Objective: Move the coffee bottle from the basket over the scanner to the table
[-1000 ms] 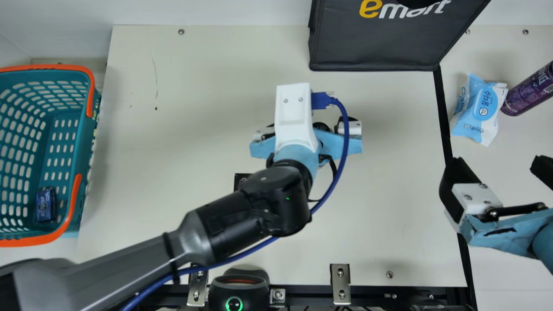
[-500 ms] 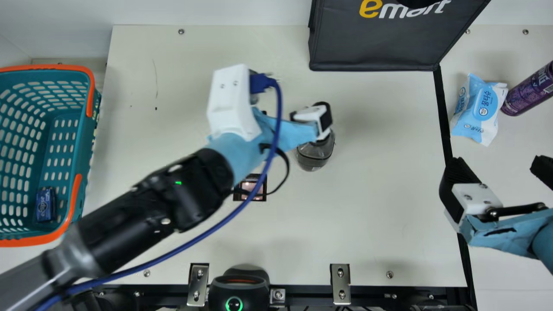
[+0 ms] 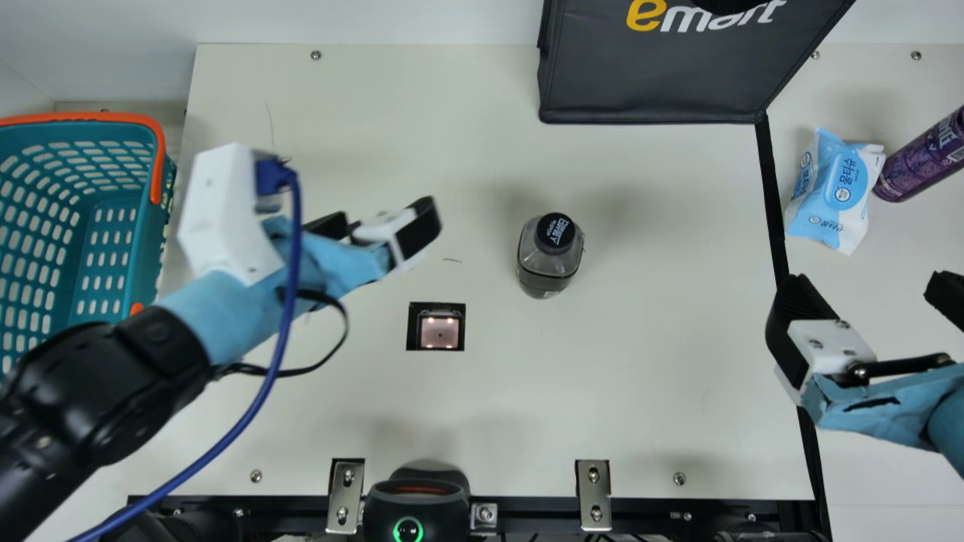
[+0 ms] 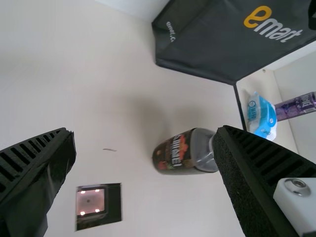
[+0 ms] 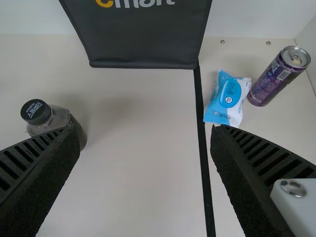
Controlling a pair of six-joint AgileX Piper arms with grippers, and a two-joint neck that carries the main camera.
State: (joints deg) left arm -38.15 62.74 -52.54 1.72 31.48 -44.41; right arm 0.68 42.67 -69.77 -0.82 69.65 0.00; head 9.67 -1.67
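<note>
The coffee bottle (image 3: pixel 545 272) is stood upright on the worktop (image 3: pixel 640 376), capped and touched by neither claw, and is placed to the right of the lit scanner (image 3: pixel 440 333) in the main view. The left claw (image 3: pixel 382 217) is held above the worktop between basket (image 3: pixel 143 233) and bottle, its ribbed fingers spread wide, with nothing gripped. The right claw (image 3: pixel 874 295) is likewise opened wide, with nothing held, at the worktop's right side.

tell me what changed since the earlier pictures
The left gripper, open, swung away from the coffee bottle, leftward in the main view toward the basket. No hold or release is clear. The bottle stayed standing on the table; the right gripper, wet wipes and purple can didn't move.
</note>
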